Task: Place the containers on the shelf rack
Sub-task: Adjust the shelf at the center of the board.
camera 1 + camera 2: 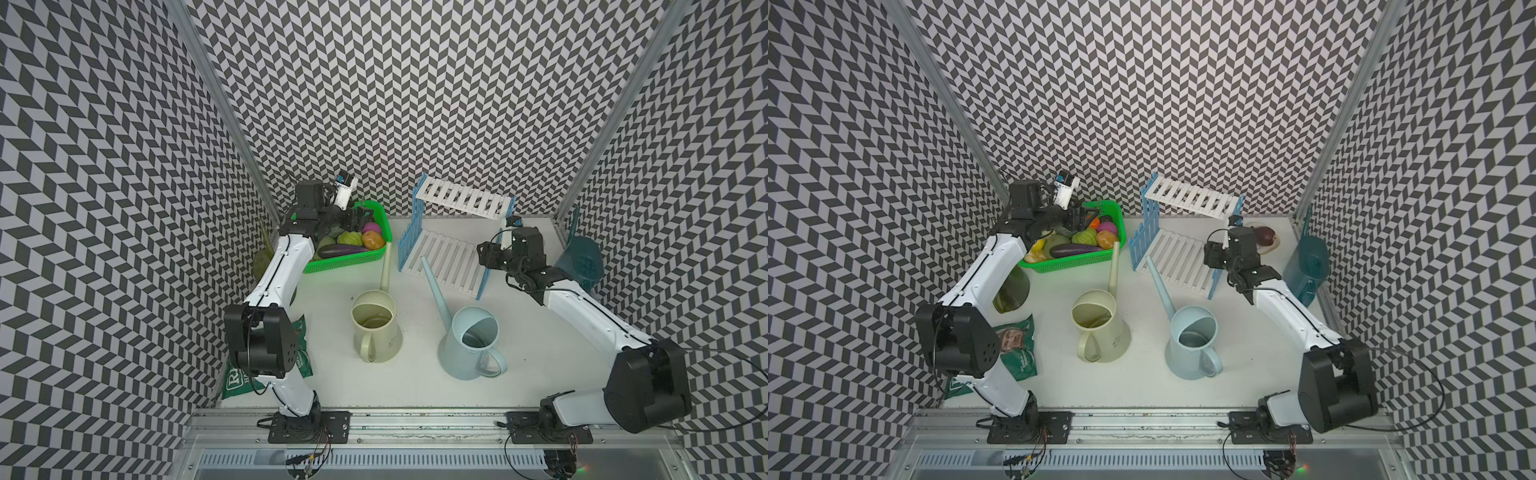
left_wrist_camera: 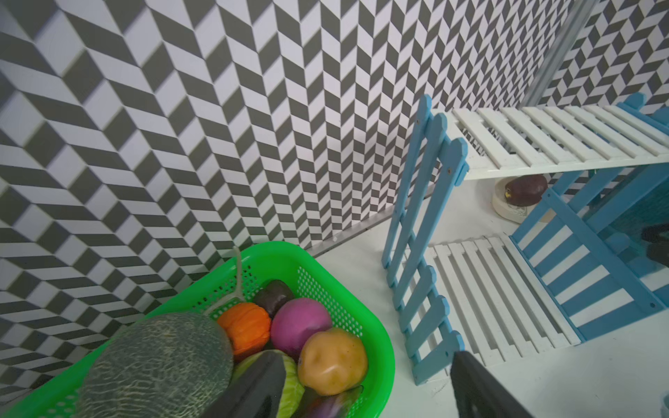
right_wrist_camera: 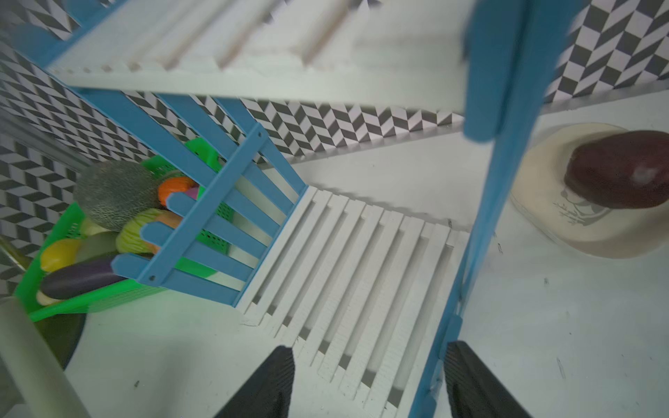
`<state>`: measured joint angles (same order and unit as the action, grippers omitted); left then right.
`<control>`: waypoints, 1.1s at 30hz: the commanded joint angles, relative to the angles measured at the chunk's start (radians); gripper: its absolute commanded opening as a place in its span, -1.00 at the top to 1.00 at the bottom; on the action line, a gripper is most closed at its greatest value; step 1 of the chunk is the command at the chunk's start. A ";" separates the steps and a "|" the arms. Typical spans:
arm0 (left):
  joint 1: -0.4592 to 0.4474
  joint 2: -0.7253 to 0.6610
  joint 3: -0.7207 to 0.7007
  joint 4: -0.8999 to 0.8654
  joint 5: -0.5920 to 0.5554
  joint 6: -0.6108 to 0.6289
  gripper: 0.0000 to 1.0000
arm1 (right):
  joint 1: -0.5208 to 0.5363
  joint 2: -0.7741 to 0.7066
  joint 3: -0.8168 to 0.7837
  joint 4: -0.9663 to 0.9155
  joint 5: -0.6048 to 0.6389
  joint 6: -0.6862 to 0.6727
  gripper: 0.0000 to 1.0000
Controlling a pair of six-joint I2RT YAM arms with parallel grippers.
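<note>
Right gripper (image 3: 369, 347) is parted, empty, over the rack (image 1: 449, 253). I should grasp the dark purple item on the round plate, right of the rack.

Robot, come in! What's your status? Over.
Left gripper open over basket; right gripper open at shelf rack. Four watering cans all off rack. Pale blue can, spout at rack front.
</note>
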<state>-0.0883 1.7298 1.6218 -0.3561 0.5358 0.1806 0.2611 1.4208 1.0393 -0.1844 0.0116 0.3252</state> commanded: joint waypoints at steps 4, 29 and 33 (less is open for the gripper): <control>-0.013 -0.003 0.029 -0.026 0.032 -0.004 -0.57 | 0.015 0.046 0.044 -0.027 0.096 0.036 -0.21; -0.008 -0.050 -0.046 -0.037 0.046 0.039 -0.68 | 0.030 0.299 0.268 -0.053 0.093 -0.100 0.48; -0.003 -0.048 -0.053 -0.038 0.049 0.040 -0.68 | 0.030 0.354 0.339 -0.087 0.094 -0.150 0.48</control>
<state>-0.0971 1.7172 1.5768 -0.3847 0.5797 0.2062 0.2794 1.7420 1.3239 -0.2729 0.1314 0.2367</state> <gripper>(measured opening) 0.841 0.259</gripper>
